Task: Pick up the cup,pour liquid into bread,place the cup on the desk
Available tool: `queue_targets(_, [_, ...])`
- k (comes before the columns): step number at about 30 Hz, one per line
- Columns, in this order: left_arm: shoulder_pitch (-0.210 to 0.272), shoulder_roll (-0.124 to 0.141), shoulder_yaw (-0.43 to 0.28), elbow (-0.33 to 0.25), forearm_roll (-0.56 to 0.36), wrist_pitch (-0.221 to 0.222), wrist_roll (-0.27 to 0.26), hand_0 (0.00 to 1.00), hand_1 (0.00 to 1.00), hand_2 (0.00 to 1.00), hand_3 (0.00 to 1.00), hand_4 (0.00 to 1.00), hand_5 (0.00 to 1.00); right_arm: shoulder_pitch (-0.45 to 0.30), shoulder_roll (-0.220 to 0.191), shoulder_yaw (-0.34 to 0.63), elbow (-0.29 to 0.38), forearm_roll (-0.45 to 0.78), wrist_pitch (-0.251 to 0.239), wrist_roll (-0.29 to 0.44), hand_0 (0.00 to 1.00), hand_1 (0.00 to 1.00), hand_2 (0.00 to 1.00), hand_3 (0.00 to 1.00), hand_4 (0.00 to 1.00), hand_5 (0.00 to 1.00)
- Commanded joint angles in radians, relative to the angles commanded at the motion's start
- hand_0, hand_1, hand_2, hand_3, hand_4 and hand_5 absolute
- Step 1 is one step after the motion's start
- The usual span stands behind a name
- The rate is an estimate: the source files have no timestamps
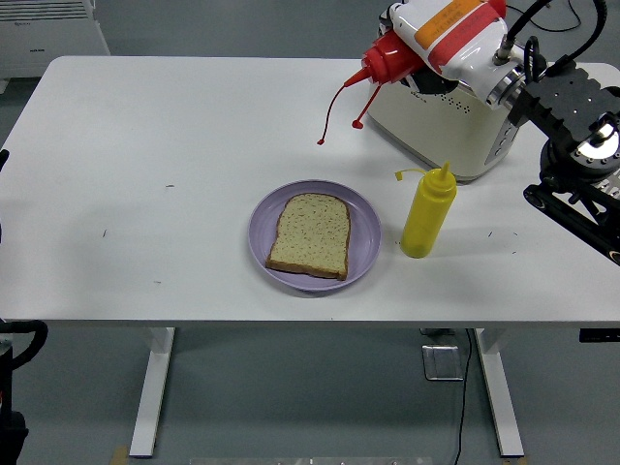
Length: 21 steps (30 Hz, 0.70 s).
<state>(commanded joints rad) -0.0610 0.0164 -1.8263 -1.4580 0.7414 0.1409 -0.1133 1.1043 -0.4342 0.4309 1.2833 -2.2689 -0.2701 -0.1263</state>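
My right hand (441, 39), white with an orange sticker, is shut on a red squeeze bottle (389, 56) and holds it tilted in the air at the back right. The nozzle points left and down, and its red cap cords (334, 111) dangle below it. The bottle is behind and to the right of a slice of bread (310, 234), which lies flat on a purple plate (365, 232) at the table's middle front. No cup shows. No sauce shows on the bread.
A yellow squeeze bottle (427, 211) stands upright just right of the plate. A cream toaster (441, 121) stands behind it, under my right hand. My black right forearm (572, 116) reaches in from the right edge. A white table (145, 194) bears it all.
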Motion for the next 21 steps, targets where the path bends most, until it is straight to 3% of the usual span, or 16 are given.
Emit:
queue_targets(3, [0.001,-0.001,0.002,0.0,0.0,0.0,0.0,0.714,0.75,0.779,0.688,0.661,0.998,0.021,0.016,-0.111,0.012,0.0,0.009,-0.011,0.002,0.016,0.191,0.37,0.839,0.214])
queue_targets(5, [0.0,-0.002,0.003,0.0,0.0,0.0,0.0,0.714,0.75,0.779,0.688,0.661,0.998,0.013,0.027,-0.13,0.016,0.0,0.01,-0.016,0.002,0.016,0.191,0.37,0.839,0.214])
queue_targets(15, [0.006,0.0,0.0,-0.001,0.0,0.002,-0.002,0.712,0.749,0.779,0.688,0.661,0.998,-0.033,0.024,-0.004,0.008,0.0,-0.005,-0.036,0.002,0.016,0.192,0.369,0.834,0.216])
queue_targets(21, [0.006,0.0,0.008,0.0,0.0,0.001,-0.001,0.713,0.749,0.779,0.689,0.661,0.998,-0.095,0.05,0.138,0.017,0.039,-0.08,-0.024,0.002,0.017,0.193,0.369,0.833,0.217])
